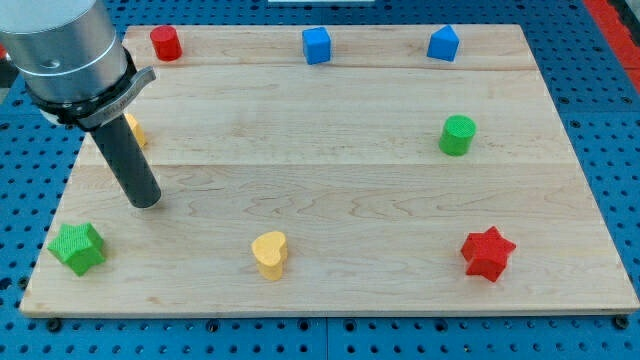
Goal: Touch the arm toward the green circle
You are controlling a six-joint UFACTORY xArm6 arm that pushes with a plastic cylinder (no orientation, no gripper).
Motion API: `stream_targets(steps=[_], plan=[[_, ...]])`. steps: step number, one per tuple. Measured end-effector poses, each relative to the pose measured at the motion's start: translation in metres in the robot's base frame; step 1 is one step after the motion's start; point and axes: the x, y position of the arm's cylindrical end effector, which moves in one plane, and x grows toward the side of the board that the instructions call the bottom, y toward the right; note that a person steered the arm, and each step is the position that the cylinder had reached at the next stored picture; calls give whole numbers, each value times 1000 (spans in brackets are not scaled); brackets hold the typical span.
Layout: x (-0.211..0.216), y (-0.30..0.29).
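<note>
The green circle point(457, 135) is a short green cylinder standing at the view's right, in the upper half of the wooden board point(330, 170). My tip point(146, 203) is at the view's left, far from the green circle. It stands just above and to the right of a green star point(77, 247). A yellow block point(133, 129) is partly hidden behind the rod, so its shape cannot be made out.
A red cylinder point(165, 43) is at the top left. A blue cube point(316, 45) is at top centre and a blue pointed block point(443, 43) at top right. A yellow heart point(269, 253) is at bottom centre, a red star point(488, 253) at bottom right.
</note>
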Motion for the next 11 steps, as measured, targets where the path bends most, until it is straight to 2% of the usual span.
stream_targets(steps=[6, 7, 8, 9, 10, 11], plan=[[-1, 8], [-3, 68], [-38, 184], [-34, 294], [-53, 349], [-84, 338]])
